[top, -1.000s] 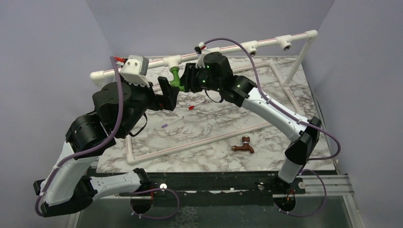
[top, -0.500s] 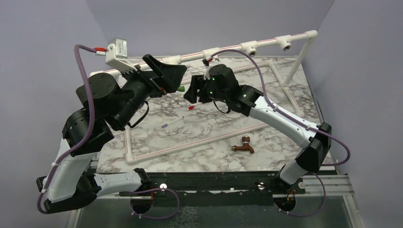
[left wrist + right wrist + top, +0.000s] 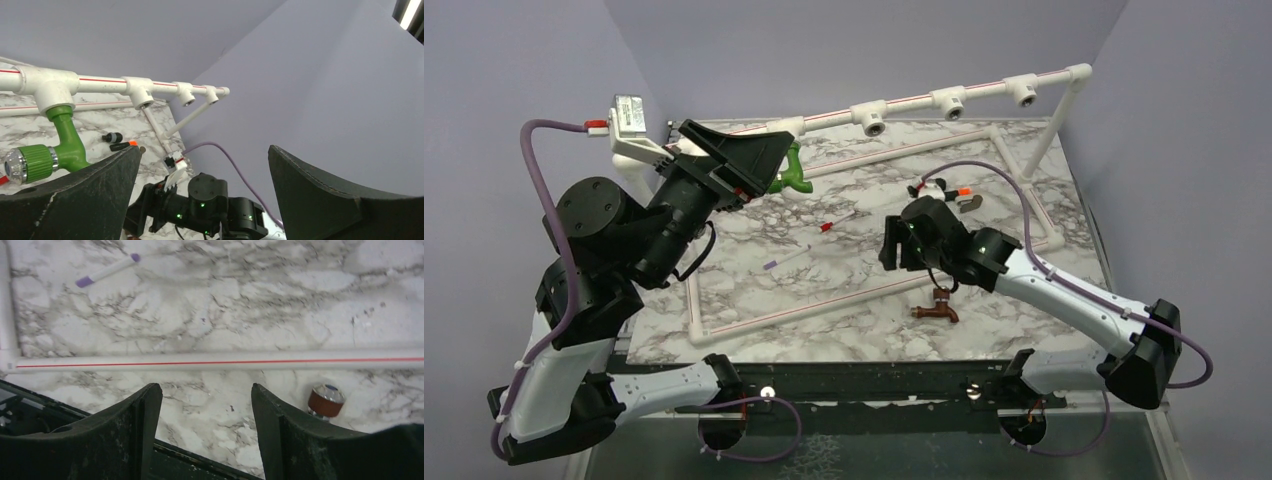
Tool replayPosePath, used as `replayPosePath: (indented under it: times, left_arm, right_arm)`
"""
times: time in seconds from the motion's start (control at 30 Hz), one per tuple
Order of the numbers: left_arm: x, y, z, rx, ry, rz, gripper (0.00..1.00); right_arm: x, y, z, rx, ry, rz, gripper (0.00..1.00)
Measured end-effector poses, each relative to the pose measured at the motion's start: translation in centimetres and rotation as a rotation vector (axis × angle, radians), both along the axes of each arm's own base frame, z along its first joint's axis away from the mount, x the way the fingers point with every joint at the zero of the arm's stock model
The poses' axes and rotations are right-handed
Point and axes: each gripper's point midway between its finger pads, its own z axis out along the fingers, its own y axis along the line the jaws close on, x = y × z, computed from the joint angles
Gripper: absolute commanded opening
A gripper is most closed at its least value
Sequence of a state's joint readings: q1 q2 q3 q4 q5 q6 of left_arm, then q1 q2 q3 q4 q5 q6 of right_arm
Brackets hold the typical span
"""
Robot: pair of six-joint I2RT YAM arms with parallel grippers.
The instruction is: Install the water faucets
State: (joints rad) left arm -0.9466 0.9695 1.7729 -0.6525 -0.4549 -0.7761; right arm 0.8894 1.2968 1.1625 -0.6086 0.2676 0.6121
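The green faucet (image 3: 795, 180) hangs by its stem from the second white T-fitting (image 3: 785, 127) from the left on the raised pipe; in the left wrist view it (image 3: 64, 145) shows at far left with its handle towards me. My left gripper (image 3: 770, 167) is open and empty, just left of it (image 3: 204, 150). The copper-coloured faucet (image 3: 937, 306) lies on the marble near the front edge. My right gripper (image 3: 887, 247) is open and empty, low over the table to its upper left; in the right wrist view (image 3: 206, 388) the faucet's red-brown handle (image 3: 325, 401) sits right of the right finger.
The white pipe frame's low rail (image 3: 225, 361) crosses under the right gripper. A purple-tipped stick (image 3: 784, 259) and a red-tipped stick (image 3: 829, 226) lie mid-table. A small black piece with an orange tip (image 3: 965, 192) lies at the back right. Grey walls close three sides.
My right gripper left the green faucet and swung down and right towards the copper faucet. My left arm rose. The green faucet stays on the T-fitting.
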Motion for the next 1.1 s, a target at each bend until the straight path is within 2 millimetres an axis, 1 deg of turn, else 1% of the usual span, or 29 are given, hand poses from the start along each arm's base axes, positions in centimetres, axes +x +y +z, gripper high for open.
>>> replayPosePath:
  times: [0.17, 0.3, 0.4, 0.47, 0.57, 0.63, 0.8, 0.9, 1.1]
  left_arm:
    - [-0.8, -0.1, 0.6, -0.044, -0.028, -0.038, 0.99]
    - [-1.3, 0.5, 0.0, -0.048, -0.051, -0.045, 0.99]
    - [-2.3, 1.2, 0.8, -0.072, -0.091, -0.067, 0.99]
    - [-2.9, 0.9, 1.8, -0.089, -0.122, -0.100, 0.99]
    - [-3.4, 0.2, 2.5, -0.098, -0.146, -0.147, 0.99]
    - [-3.5, -0.2, 2.5, -0.102, -0.155, -0.162, 0.99]
    - [-3.8, -0.4, 1.8, -0.114, -0.172, -0.180, 0.99]
    - [-4.1, -0.4, 2.5, -0.133, -0.193, -0.191, 0.99]
    - [-4.3, 0.0, 3.3, -0.162, -0.218, -0.192, 0.99]
  right_arm:
    - [-2.7, -4.0, -4.4, -0.044, 0.097, -0.117, 0.71]
    - [-3.8, -6.0, -6.5, -0.071, 0.143, -0.195, 0.71]
    - [-4.1, -6.8, -7.5, -0.088, 0.157, -0.238, 0.71]
    - [-4.1, -7.4, -7.9, -0.108, 0.164, -0.266, 0.71]
    - [-4.2, -8.2, -8.6, -0.143, 0.174, -0.312, 0.71]
    - [-4.2, -8.7, -9.2, -0.167, 0.184, -0.341, 0.71]
    - [-5.0, -10.3, -11.9, -0.244, 0.225, -0.404, 0.72]
    - [-5.3, -11.2, -13.1, -0.274, 0.246, -0.432, 0.72]
    - [-5.5, -12.7, -14.8, -0.290, 0.271, -0.479, 0.72]
